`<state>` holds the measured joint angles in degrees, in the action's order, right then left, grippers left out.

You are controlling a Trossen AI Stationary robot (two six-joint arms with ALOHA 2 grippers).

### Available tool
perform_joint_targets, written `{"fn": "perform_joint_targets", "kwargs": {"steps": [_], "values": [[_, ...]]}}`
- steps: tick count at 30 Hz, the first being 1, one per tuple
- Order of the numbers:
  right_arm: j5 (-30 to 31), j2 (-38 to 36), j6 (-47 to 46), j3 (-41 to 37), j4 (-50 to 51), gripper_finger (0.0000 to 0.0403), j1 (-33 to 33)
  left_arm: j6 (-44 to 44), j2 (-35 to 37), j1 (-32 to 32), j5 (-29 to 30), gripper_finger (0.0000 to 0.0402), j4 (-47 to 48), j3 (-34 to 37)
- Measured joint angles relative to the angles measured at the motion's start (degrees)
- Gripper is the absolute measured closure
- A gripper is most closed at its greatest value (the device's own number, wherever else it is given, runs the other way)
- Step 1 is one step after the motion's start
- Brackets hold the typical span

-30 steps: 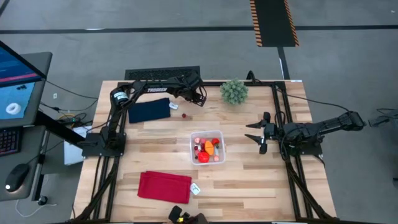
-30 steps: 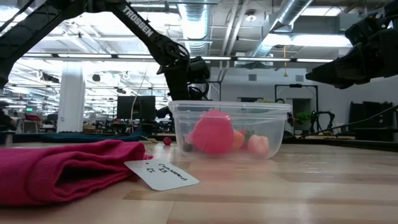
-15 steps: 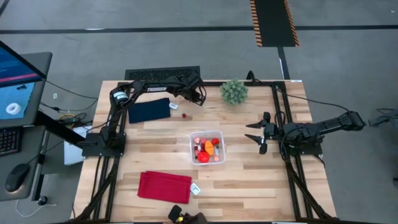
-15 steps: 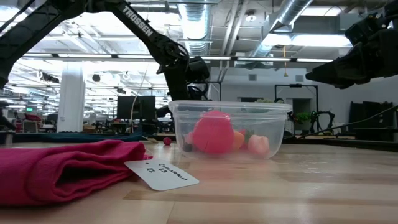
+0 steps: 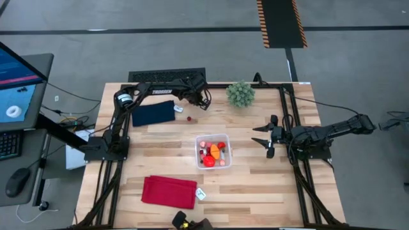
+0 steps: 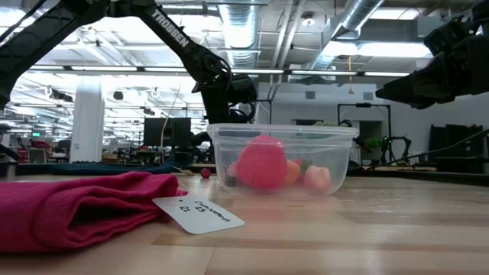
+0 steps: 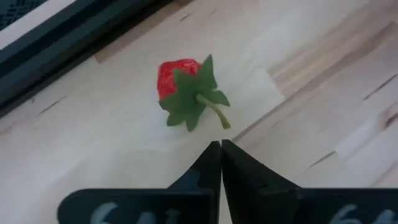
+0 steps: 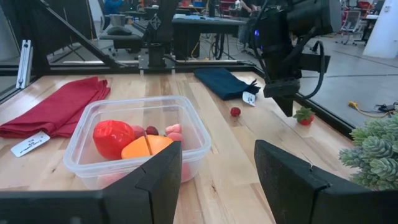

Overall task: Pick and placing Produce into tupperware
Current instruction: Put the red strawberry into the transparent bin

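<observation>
Strawberry (image 7: 181, 84) is seen lying on its side on the table (image 5: 268, 179), near the far edge rail, just beyond the left claw (image 7: 221, 149). In the left wrist view its green leafy cap and short stem face the claw tips; the red body points away from them, toward the dark rail. Long axis runs roughly in line with the claw's reach. In the right wrist view the same berry (image 8: 304, 116) is seen on the table close under the left claw (image 8: 286, 104).

Left claw: fingers pressed together, tips meeting in a single seam — nothing held between them. The tips are near the stem end but apart from it. In the high view the left claw (image 5: 204, 100) is placed at the far side of the table, between the navy cloth (image 5: 153, 113) and the green spiky ball (image 5: 240, 94).

A second small red piece (image 5: 190, 118) is noted loose on the table, just beside the navy cloth.

Tupperware (image 5: 213, 152) sits upright mid-table — already filled with red, pink and one orange piece.

Right claw (image 5: 263, 137): fingers spread wide, empty, held above the table to the right of the tupperware, pointing toward it.

Red cloth (image 5: 169, 191) lies at the near side with a white tag (image 5: 200, 194) beside it.
</observation>
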<state>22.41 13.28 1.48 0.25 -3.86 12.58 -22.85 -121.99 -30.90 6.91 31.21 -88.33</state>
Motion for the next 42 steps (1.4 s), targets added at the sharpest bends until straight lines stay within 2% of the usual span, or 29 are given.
{"fn": "perform_joint_targets", "kwargs": {"steps": [6, 11, 18, 22, 25, 29, 33, 36, 42], "values": [[-0.01, 0.00, 0.00, 0.01, 0.01, 0.0179, 0.01, -0.01, 0.00, 0.12, -0.92, 0.0381, 0.47, 0.00], [-0.01, 0.00, 0.00, 0.00, 0.00, 0.0179, 0.02, 0.64, 0.00, 0.12, -3.23, 0.0324, -0.68, 0.00], [-0.01, 0.00, 0.00, 0.00, 0.02, 0.0179, 0.02, -0.59, 0.00, -0.15, -3.01, 0.0241, -3.06, 0.00], [-0.01, 0.00, 0.00, 0.01, 0.01, 0.0179, 0.00, -2.78, 0.02, -0.37, -2.18, 0.0214, -4.25, 0.00], [-0.01, 0.00, 0.00, 0.01, 0.02, 0.0179, 0.01, -3.31, 0.02, -0.93, -2.17, 0.0208, -4.74, 0.00], [-0.01, 0.00, 0.00, 0.00, 0.00, 0.0179, 0.00, -4.39, 0.02, -1.30, -2.53, 0.0214, -4.50, 0.00], [-0.01, 0.00, 0.00, 0.01, 0.01, 0.0179, 0.02, -5.36, 0.02, -1.26, -2.21, 0.0244, -4.27, 0.00], [-0.01, 0.00, 0.00, 0.00, 0.02, 0.0179, 0.02, -5.27, 0.02, -1.25, -2.10, 0.0283, -3.60, 0.00], [-0.01, 0.00, 0.00, 0.02, 0.01, 0.0179, 0.01, -5.45, 0.02, -1.83, -0.61, 0.0387, -2.10, 0.04]]}}
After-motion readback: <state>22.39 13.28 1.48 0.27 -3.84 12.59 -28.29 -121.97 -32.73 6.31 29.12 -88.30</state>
